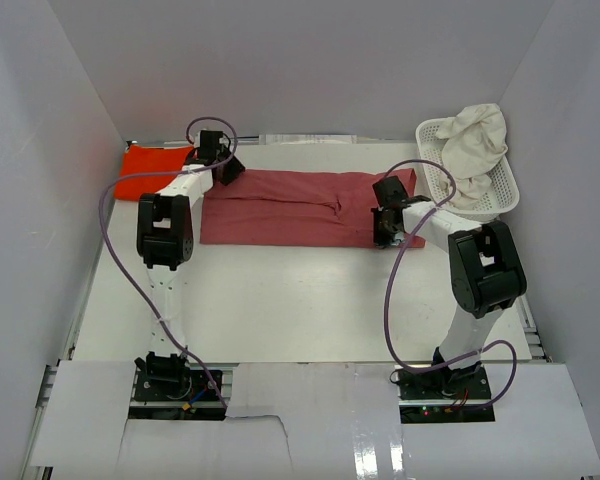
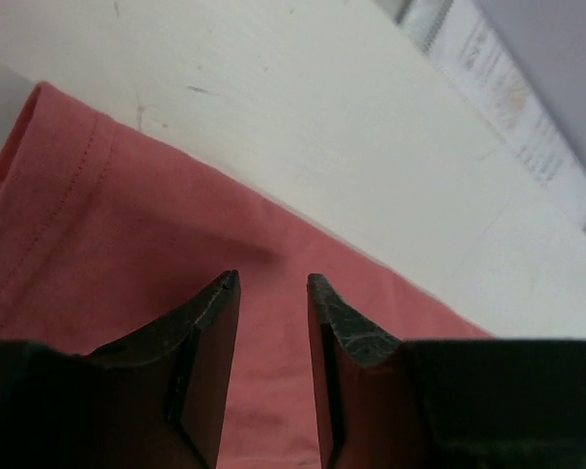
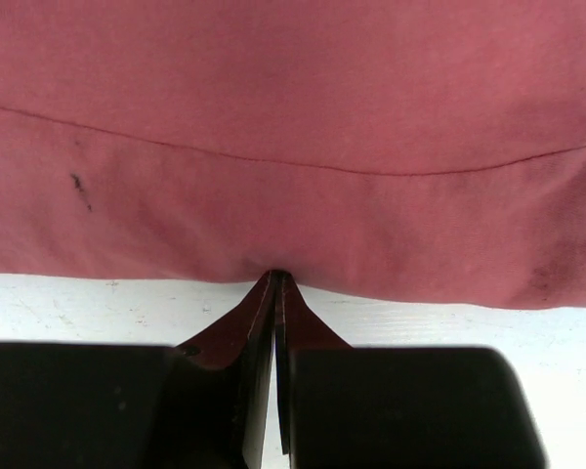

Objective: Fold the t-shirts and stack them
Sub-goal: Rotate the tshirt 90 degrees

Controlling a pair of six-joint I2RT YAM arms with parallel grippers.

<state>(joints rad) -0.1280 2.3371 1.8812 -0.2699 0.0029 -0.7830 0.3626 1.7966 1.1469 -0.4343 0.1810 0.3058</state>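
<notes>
The right gripper [image 3: 276, 278] pinches the near edge of the rose-red t-shirt [image 3: 293, 117].
Its 2 fingers are pressed together on the hem at the shirt's right end. The left gripper [image 2: 272, 283] is spread over the far left corner, gripping nothing. The shirt lies as a flat band across the table [image 1: 280, 300]. The orange-red t-shirt [image 1: 152, 166] lies far left, and the cream-white t-shirt [image 1: 477, 140] is heaped in the basket [image 1: 432, 130].
</notes>
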